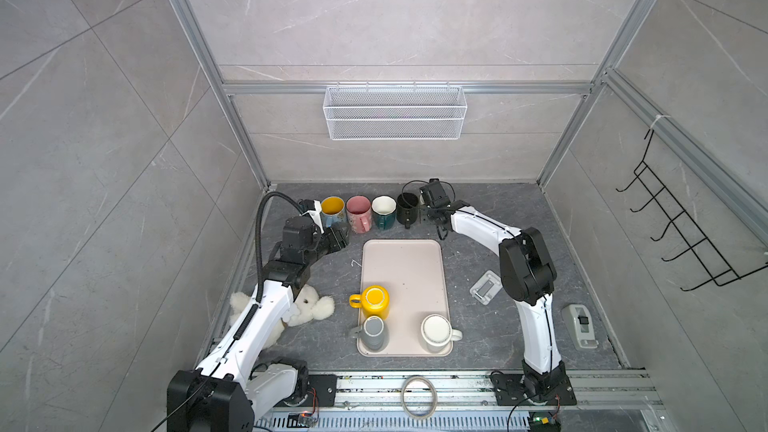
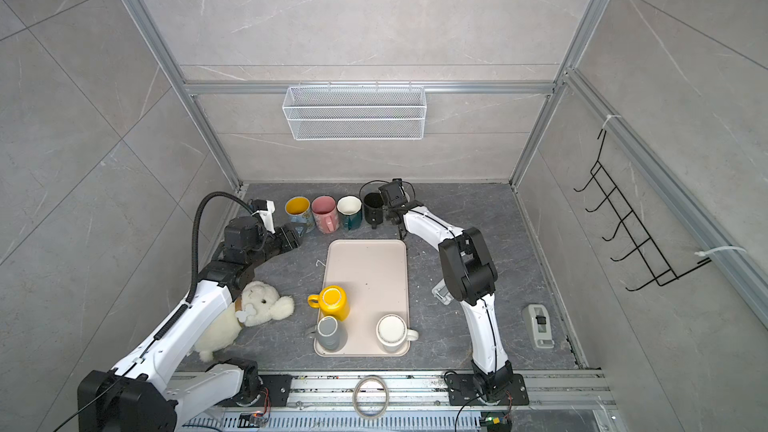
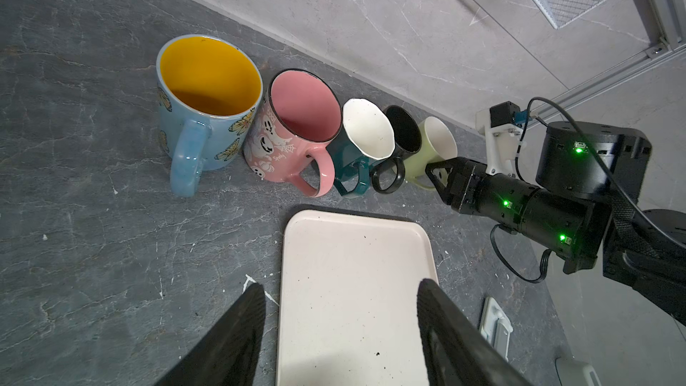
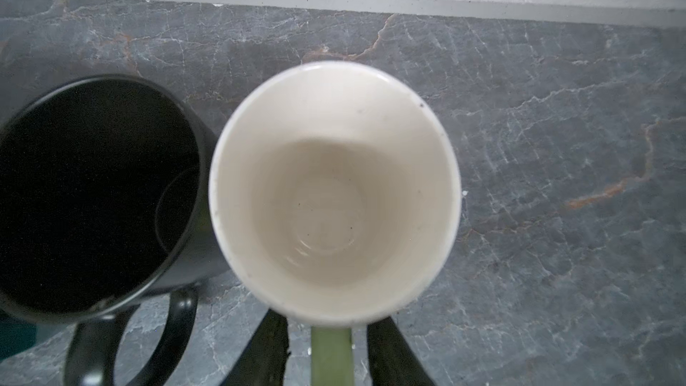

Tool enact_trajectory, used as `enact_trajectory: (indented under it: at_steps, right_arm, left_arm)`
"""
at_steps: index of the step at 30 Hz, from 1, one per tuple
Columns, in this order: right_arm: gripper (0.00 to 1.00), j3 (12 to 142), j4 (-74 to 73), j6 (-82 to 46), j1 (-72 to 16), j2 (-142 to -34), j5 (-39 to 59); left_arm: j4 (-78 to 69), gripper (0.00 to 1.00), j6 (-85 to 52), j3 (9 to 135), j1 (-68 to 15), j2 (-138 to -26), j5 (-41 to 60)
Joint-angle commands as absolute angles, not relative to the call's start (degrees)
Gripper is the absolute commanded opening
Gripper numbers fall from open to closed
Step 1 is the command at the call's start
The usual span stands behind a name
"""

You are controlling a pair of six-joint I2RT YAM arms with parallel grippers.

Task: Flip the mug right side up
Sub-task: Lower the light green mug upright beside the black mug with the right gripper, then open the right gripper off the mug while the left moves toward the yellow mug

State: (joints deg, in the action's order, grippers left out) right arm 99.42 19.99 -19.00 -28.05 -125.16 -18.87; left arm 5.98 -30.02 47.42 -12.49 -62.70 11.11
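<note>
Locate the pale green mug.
Both wrist views show the pale green mug at the right end of the back row, beside the black mug, its handle between the right gripper's parted fingers.

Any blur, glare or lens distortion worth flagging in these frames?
Right wrist view: soft focus, the pale green mug and black mug blurred at close range. Left wrist view: sharp, with wide-lens stretch toward the edges. Both top views: even light, faint shadows, no glare.

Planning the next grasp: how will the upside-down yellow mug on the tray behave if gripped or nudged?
Yellow mug looks glossy glazed, so a body grip may slip; its handle seems safer. Tall and inverted on its rim, so a high push could tip it toward the grey mug close by. Probably rigid ceramic, chips if dropped.
</note>
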Motion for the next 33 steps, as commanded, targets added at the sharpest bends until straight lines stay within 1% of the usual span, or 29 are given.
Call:
enact_trajectory:
  at_steps: [1,3,5,9,13,18,23,28,31,33]
  right_arm:
    - [0.6,98.73,19.4,-19.03,-28.17,-123.09,-19.77]
    - [0.69,97.26,19.21,-19.23,-28.13,-121.66,-20.11]
    - [0.72,95.14,18.38,-19.59,-28.19,-119.76,-20.52]
    - [0.74,90.21,16.59,-20.2,-28.14,-114.65,-21.51]
    - [0.75,83.52,14.88,-21.81,-28.21,-107.35,-21.99]
    - [0.75,77.34,15.6,-24.86,-28.54,-99.07,-17.59]
    - [0.74,72.51,17.95,-27.43,-31.22,-92.39,-17.16]
    - [0.74,69.49,20.1,-30.25,-33.78,-87.21,-19.53]
    - [0.74,68.55,21.12,-31.41,-34.85,-85.08,-20.08]
    - [0.74,68.3,21.91,-31.89,-35.23,-84.11,-20.46]
  left_arm:
    - [5.4,0.67,-29.73,47.64,-12.22,-60.7,11.42]
    - [5.86,0.68,-29.75,47.74,-12.22,-60.17,11.39]
    - [6.4,0.68,-30.14,47.96,-12.15,-59.43,11.69]
    - [8.12,0.69,-31.71,48.35,-12.19,-57.38,11.61]
    - [12.56,0.69,-34.8,49.66,-12.22,-55.71,10.36]
    - [14.22,0.69,-42.32,48.85,-12.22,-54.33,10.13]
    - [20.65,0.66,-55.26,49.75,-12.21,-55.54,10.15]
    - [15.06,0.66,-71.73,44.09,-12.21,-54.35,14.87]
    - [13.99,0.66,-81.17,39.98,-12.22,-52.54,14.9]
    - [15.83,0.67,-86.11,38.15,-12.17,-50.7,14.15]
